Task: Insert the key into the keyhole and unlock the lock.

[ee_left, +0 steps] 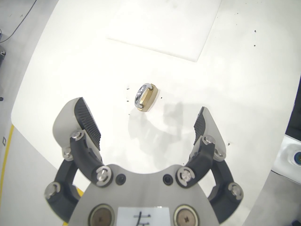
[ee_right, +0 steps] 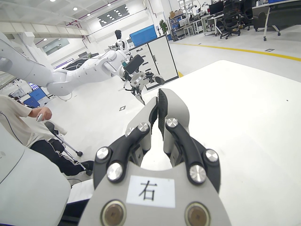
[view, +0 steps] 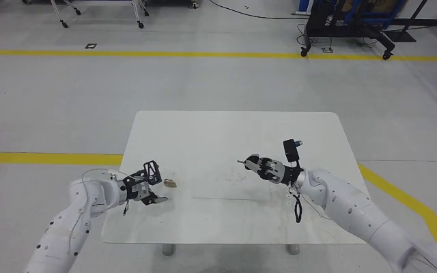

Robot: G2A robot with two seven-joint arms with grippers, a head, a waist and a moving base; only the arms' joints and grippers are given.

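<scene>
- Nothing of the unlocking looks done: the lock (view: 169, 182) lies by itself on the table (view: 205, 136), at about 9 o'clock from the table's middle, with nothing in or against it
- It is a small brass body with a chrome shackle (ee_left: 140, 94), lying on its side; I cannot make out the keyhole
- The left gripper (view: 157, 183) hangs just at 9 o'clock of the lock, jaws released and spread wide, the lock ahead of the gap and apart from both ribbed pads (ee_left: 87, 121)
- The right gripper (ee_right: 160, 99) is up off the table near its middle, well apart from the lock at about 3 o'clock of it, jaws clenched pad to pad
- In the top view a thin sliver pokes from its tip; I take this for the key (view: 241, 162), pinched there, though it is too small to be sure
- Left to do, by my reading: steady the lock, bring the key across, seat it and turn it, so the task is at an early stage
- The tabletop is plain white and flat, with a few dark specks and faint scuffs (view: 235, 179)
- Around it lies a pale workshop floor with a yellow line (view: 205, 53); farther off, a white cabinet (ee_right: 160, 59) and desks with office chairs (ee_right: 229, 21)
</scene>
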